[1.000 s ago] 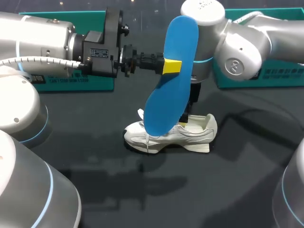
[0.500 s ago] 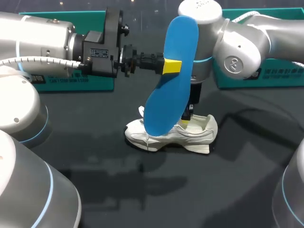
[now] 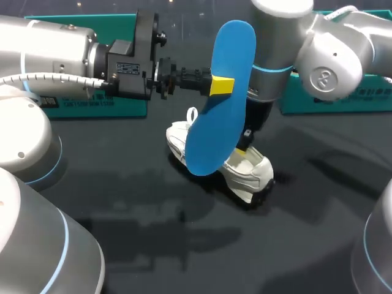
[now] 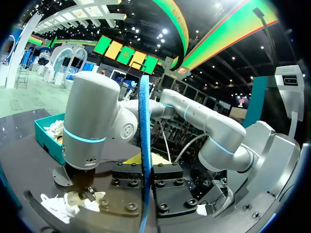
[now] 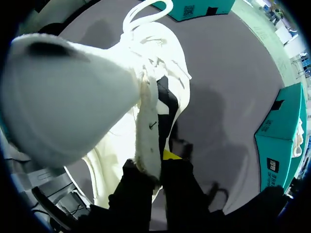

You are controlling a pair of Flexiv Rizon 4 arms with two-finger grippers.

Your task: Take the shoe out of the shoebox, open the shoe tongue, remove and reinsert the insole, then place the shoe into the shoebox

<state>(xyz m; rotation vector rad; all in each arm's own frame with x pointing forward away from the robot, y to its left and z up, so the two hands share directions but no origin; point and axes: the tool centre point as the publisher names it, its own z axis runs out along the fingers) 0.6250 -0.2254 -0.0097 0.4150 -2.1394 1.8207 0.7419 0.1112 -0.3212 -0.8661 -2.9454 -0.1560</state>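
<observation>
The white shoe [image 3: 236, 168] is pinched by the right fingers [image 5: 181, 190]: they press from both sides on the side rim of its opening, forward of the heel, one finger inside the shoe and one outside. The shoe runs away from those fingers, its toe pointing ahead of them and its lace loop [image 5: 146, 12] at the far end. In the head view it sits slanted on the dark table [image 3: 122, 202]; whether the sole rests flat there cannot be told.

Above the shoe, the blue insole [image 3: 222, 98] stands nearly upright. The left fingers [image 3: 222, 86] clamp it across its upper half from both faces. In the left wrist view the insole shows edge-on between the two dark fingers, and the shoe lies low beside and beyond them, under the right arm [image 4: 92, 121].

The teal shoebox [image 3: 343, 101] stands well behind the right fingers, with white paper inside. Another teal box piece [image 3: 92, 107] lies behind the left arm [image 3: 55, 49].
</observation>
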